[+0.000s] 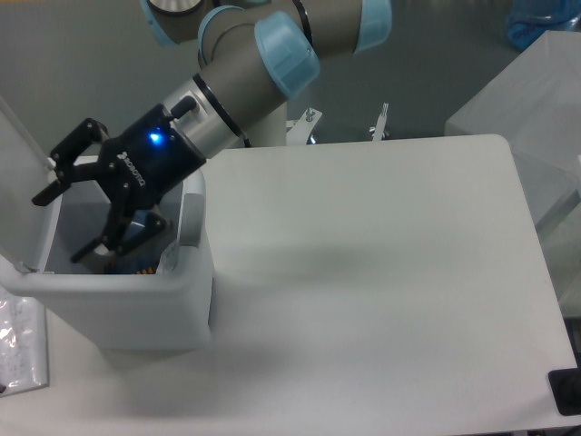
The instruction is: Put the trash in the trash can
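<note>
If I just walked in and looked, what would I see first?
You'd likely spot the black gripper with its glowing blue light first, fingers spread open and empty over the open white trash can at the table's left edge. Behind it, the grey robot arm with light blue rings slants down from the top. The rest of the white table looks bare.

White "ROBOTIQ" lettering on black body of gripper [64, 222], small and angled, no other legible text
</note>
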Motion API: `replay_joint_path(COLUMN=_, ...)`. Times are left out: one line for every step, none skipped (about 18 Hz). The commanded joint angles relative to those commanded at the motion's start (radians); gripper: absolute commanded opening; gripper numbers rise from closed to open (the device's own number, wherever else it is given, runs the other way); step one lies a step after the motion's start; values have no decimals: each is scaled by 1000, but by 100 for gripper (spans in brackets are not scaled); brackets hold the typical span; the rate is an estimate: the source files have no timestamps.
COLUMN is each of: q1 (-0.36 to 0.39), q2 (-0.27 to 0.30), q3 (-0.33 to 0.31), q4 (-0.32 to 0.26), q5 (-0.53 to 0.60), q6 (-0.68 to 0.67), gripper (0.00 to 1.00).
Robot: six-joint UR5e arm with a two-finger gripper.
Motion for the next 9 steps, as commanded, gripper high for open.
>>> replay_joint_path(q1=32, q2=0, q3=2, q4=0, q5=0, q6=2, gripper=100)
replay_joint_path(q1=67, q2=-2, q3=3, q4=-2, q5=0, q6=3, gripper=100)
replay_joint_path(q1=100, q2=-5, q3=5, q4=-2, q5=3, q6=5, gripper=100)
replay_joint_path(q1=126, q2=-8, q3=8, q4=0, q5=12, q6=6, gripper=100)
replay_joint_path(q1=147, q2=-12, q3=9, q4=0, q5=52, q6=15, gripper=100)
replay_joint_path(q1=166, q2=-20, q3=9, q4=-2, q5=124, q6=41, gripper=100)
replay_joint_path(q1=184, q2=-29, q3=8, q4=-2, q5=202, q6=76, gripper=100)
replay_joint_path(q1=204, q2=-32, q3=9, q4=-2, q5=260, q6=101, gripper=100)
replay_joint_path(q1=215, q2=-49, q3=17, q4=-2, q5=299, q6=110, gripper=100)
